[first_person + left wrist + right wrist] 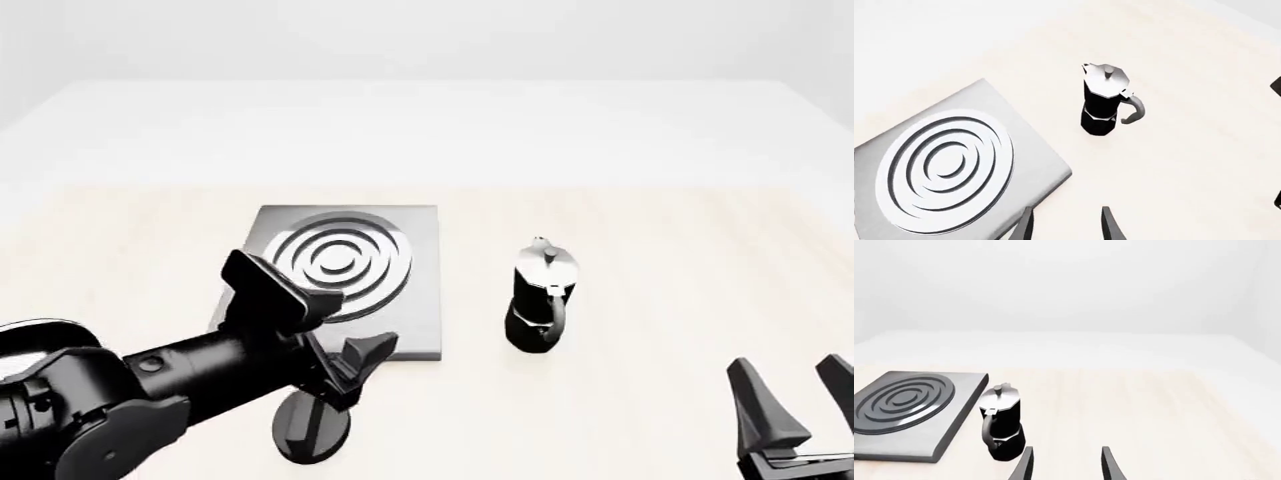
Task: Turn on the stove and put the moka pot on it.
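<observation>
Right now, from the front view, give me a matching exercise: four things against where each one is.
Things:
1. stove
2. moka pot
3. left gripper
4. right gripper

Places:
A. bottom right corner, open and empty
B. standing on the table, right of the slab
C. lying flat, left of the pot
D. over the slab's near edge, above the black knob

Pairs: 1-C, 2-B, 3-D, 4-A

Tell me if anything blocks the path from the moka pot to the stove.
Nothing visible does. The moka pot stands upright on the table just right of the stove, with bare tabletop between them. The left gripper hovers near the slab's front edge, not between pot and burner rings.
</observation>
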Robot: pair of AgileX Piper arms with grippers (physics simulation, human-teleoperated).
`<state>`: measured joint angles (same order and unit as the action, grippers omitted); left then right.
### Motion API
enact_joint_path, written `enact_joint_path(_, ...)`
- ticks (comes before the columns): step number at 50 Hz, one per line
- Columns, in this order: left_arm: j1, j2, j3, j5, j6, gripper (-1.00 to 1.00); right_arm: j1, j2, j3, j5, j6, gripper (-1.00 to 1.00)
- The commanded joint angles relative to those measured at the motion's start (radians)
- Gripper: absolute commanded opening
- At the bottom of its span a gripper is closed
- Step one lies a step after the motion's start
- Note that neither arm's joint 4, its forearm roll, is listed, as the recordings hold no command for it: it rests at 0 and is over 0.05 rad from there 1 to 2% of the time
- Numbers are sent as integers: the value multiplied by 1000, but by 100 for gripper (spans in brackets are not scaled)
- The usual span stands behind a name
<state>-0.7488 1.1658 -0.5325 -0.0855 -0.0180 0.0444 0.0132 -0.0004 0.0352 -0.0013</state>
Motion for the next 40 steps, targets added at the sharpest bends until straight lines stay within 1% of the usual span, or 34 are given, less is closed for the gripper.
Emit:
enact_joint_path(1, -63, 134, -42, -6, -78, 100, -1, -6, 0, 13, 8, 100)
enact_joint_path(6, -68, 163, -34, -20, -93, 100, -3, -8, 0, 21, 8, 100)
enact_joint_path(7, -68, 175, -35, -19, -111, 100, -3, -8, 0, 21, 7, 100)
enact_joint_path(12, -90, 192, -34, -20, -140, 100, -2, -7, 0, 18, 8, 100)
enact_joint_path(17, -96, 199, -27, -21, -142, 100, -3, -8, 0, 18, 9, 100)
enact_joint_path(22, -94, 207, -10, -33, -155, 100, -4, -9, 0, 23, 10, 100)
enact_joint_path(35, -102, 249, 33, -83, -224, 100, 4, -4, 0, 25, 9, 100)
enact_joint_path(40, -102, 256, 50, -100, -239, 100, 5, -1, 0, 24, 10, 100)
